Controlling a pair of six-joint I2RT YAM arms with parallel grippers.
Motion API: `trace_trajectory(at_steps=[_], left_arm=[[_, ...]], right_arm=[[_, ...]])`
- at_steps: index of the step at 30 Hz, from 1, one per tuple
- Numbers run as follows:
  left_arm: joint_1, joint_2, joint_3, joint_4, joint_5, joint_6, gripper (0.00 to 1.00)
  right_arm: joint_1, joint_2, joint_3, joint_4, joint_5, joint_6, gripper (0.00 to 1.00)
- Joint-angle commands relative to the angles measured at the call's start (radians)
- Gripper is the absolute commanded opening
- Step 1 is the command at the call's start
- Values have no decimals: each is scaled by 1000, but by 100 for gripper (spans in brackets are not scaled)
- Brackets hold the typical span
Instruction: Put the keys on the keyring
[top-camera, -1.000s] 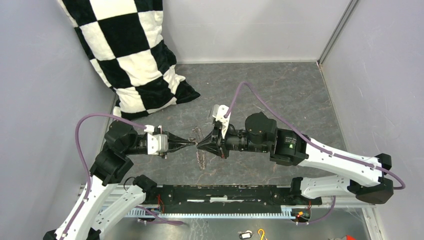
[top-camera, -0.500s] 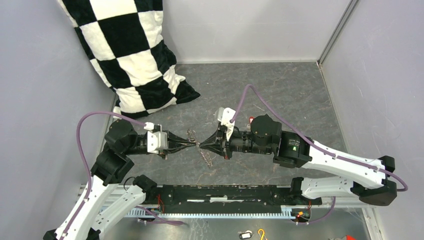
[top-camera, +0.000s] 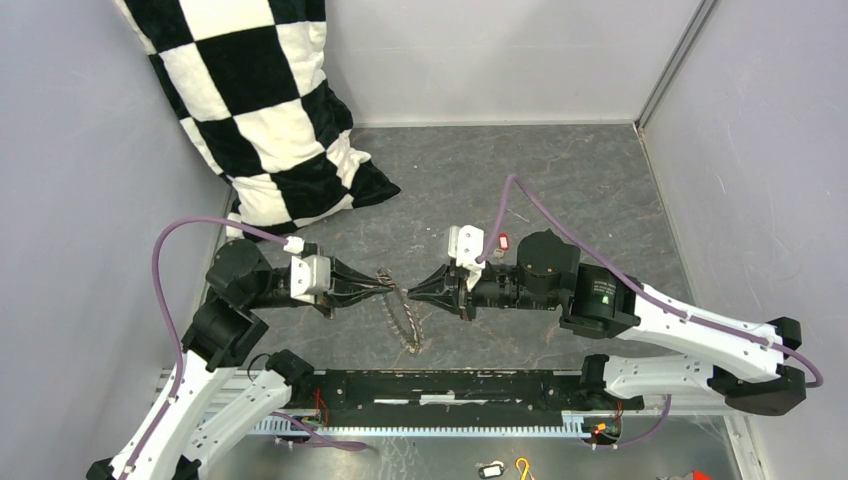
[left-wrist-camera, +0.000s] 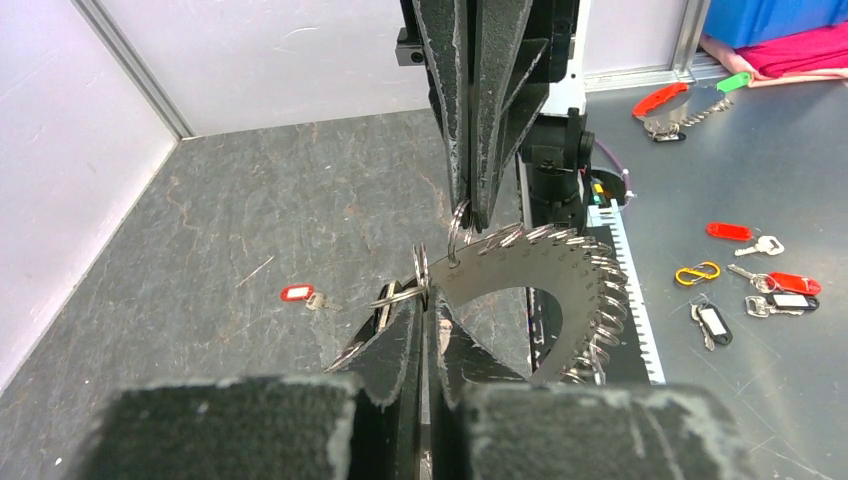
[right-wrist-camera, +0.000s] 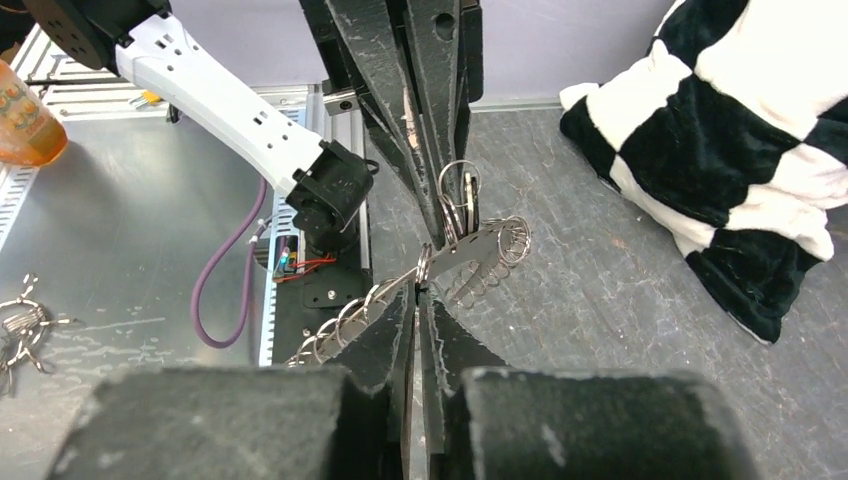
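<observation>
1 keyring (left-wrist-camera: 560, 275): thin flat grey metal arc, edge fringed with many small wire split rings, toothed look from above. It hung clear of the counter (top-camera: 560, 180), tilted, strung between the 2 tools, on the arm-base side of the pillow's (top-camera: 270, 110) lower corner.

The left tool (top-camera: 385, 284) had black tapered fingers. It was clenched, pinching small rings at the keyring end nearer the pillow. The right tool (top-camera: 412, 290) had the same shape and was also clenched, tips nipped on 1 small fringe ring just beside the left tool's grip. The 2 tools pointed at each other, tips near but apart. The rest of the keyring drooped away from the pillow toward the arm bases.

The counter was dark grey, mottled, stone-like. 1 pillow, plush, black-and-white checks, sat propped in the corner.

1 key (top-camera: 503, 240) with a red plastic head lay flat on the counter, out from the pillow's corner, by the right arm's wrist. Neither tool touched it.

1 yellow hook (left-wrist-camera: 697, 272) lay on bare sheet metal off the counter, beyond the arm bases from the pillow.
</observation>
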Motion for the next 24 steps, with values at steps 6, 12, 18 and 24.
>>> trace_trajectory(at_steps=[6, 12, 18, 24], left_arm=[[0, -8, -7, 86, 22, -61, 2], [0, -15, -10, 82, 24, -54, 2], [0, -19, -10, 60, 50, -16, 2], [0, -22, -8, 36, 60, 14, 2]], right_arm=[[6, 13, 48, -35, -146, -104, 47], [6, 38, 181, -119, -142, -173, 51], [5, 68, 279, -155, -30, -213, 45], [6, 170, 379, -257, -59, -249, 42]])
